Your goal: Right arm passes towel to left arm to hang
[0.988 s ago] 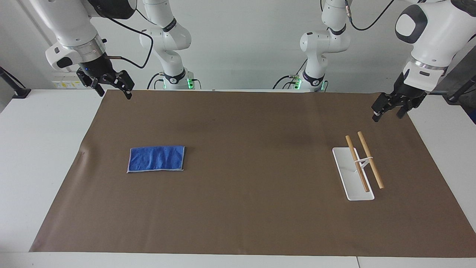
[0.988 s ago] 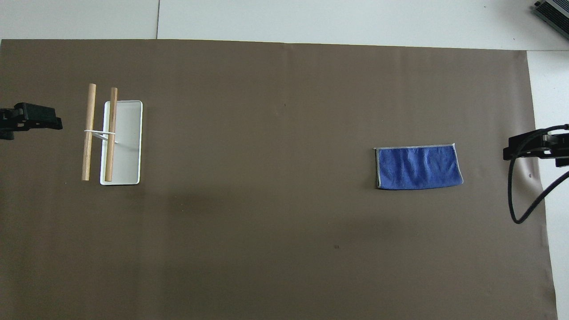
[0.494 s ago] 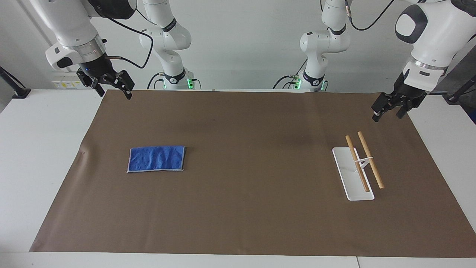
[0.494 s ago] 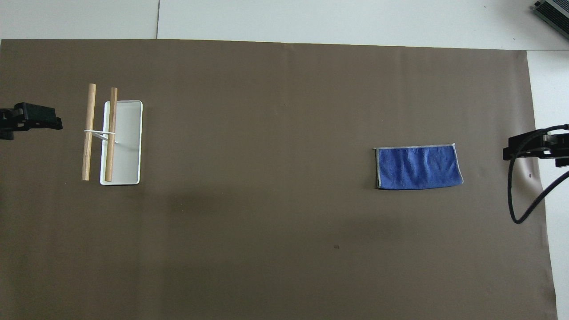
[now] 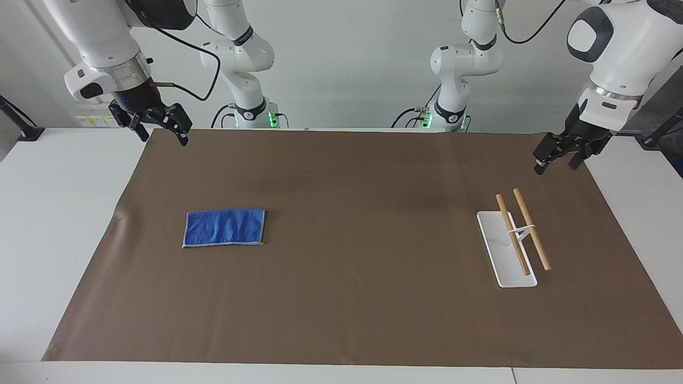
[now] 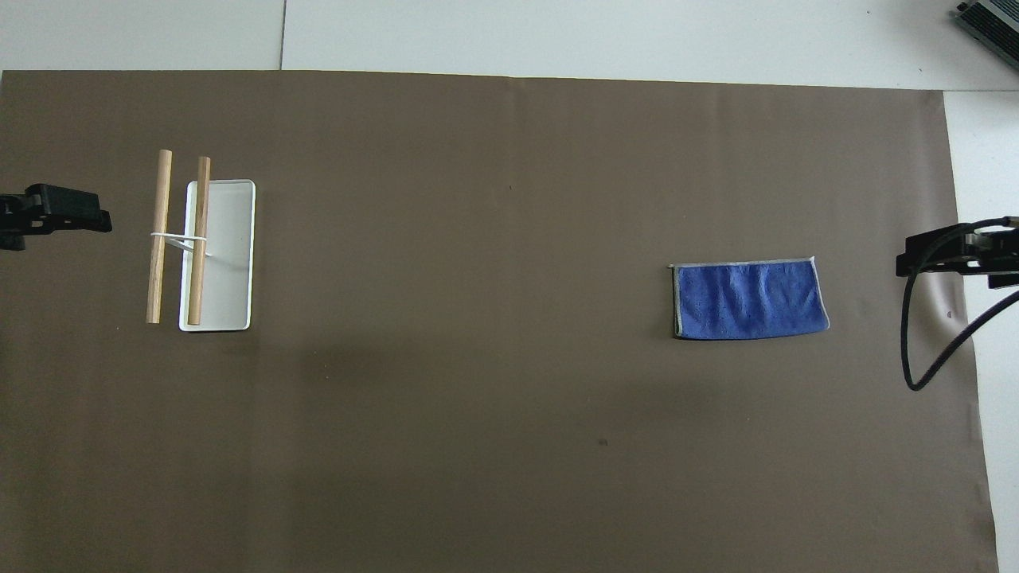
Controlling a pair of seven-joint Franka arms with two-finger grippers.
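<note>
Both hands hang open and empty: right hand (image 5: 161,129) over the mat's (image 5: 341,298) side edge, at eleven o'clock from the flat towel (image 5: 224,228); left hand (image 5: 556,161) above the rack (image 5: 506,250).

Both views are evenly & brightly lit from above; no glare is seen on the mat (image 5: 341,240). Soft, diffuse shadows are cast on the mat: a faint dark band near its middle in the facing view, a dim patch toward the robots from the rack (image 6: 216,255) in the overhead view. Sharp focus is held across the mat, incl. the towel (image 5: 224,228) weave. No blur is noted; edge lines are kept approx. straight.
</note>
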